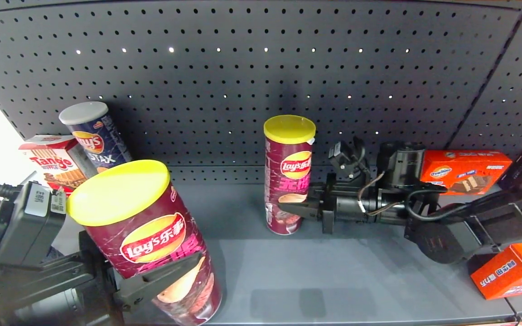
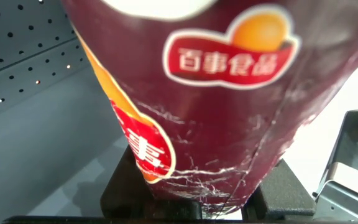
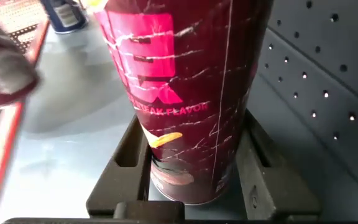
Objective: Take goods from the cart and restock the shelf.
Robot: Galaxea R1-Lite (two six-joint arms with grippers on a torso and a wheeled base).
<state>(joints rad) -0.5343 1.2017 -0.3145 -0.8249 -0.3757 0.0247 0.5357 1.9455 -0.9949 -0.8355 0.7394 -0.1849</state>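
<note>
Two maroon chip cans with yellow lids are in play. One can (image 1: 145, 240) is tilted at the lower left of the head view, above the shelf's front edge, with my left gripper (image 1: 166, 269) shut on its lower half. The left wrist view shows that can (image 2: 229, 93) pressed between the black fingers (image 2: 123, 193). The other can (image 1: 288, 176) stands upright on the grey shelf floor (image 1: 342, 271) near the pegboard. My right gripper (image 1: 290, 210) comes in from the right and is shut on its base. In the right wrist view this can (image 3: 185, 106) sits tight between both fingers (image 3: 257, 168).
A blue chip can (image 1: 93, 136) leans at the back left beside a red wafer box (image 1: 52, 163). Orange boxes lie at the right, one at the back (image 1: 465, 170) and one near the front (image 1: 512, 269). The pegboard wall (image 1: 243, 68) closes the back.
</note>
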